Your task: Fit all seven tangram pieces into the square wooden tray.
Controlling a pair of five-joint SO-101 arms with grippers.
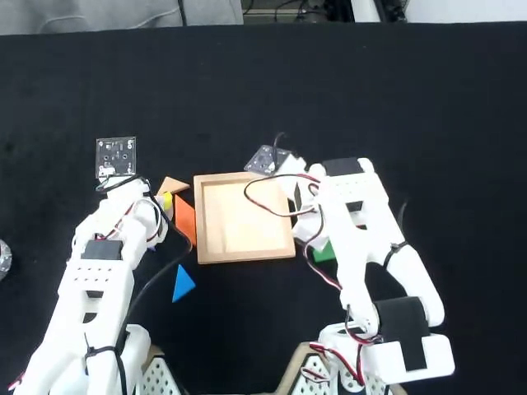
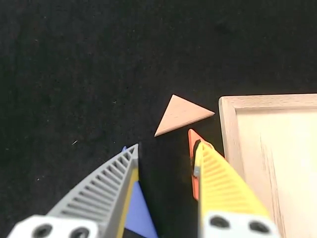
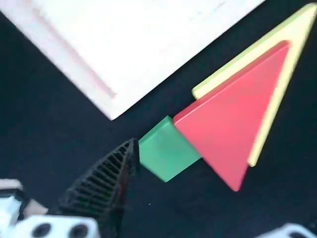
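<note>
My left claw [image 2: 167,147] gapes between orange piece [image 2: 192,166] and blue piece [image 2: 141,214]; my right claw [image 3: 198,196] gapes beside green piece [image 3: 166,153].

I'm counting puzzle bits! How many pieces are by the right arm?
3: a green square, a red triangle next to it, a yellow triangle under the red. More may hide.

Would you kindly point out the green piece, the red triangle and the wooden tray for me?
green piece [image 3: 166,154], right wrist view, middle of its top face.
red triangle [image 3: 233,119], right wrist view, centre of its face.
wooden tray [image 1: 226,226], high view, bare floor inside the rim.
</note>
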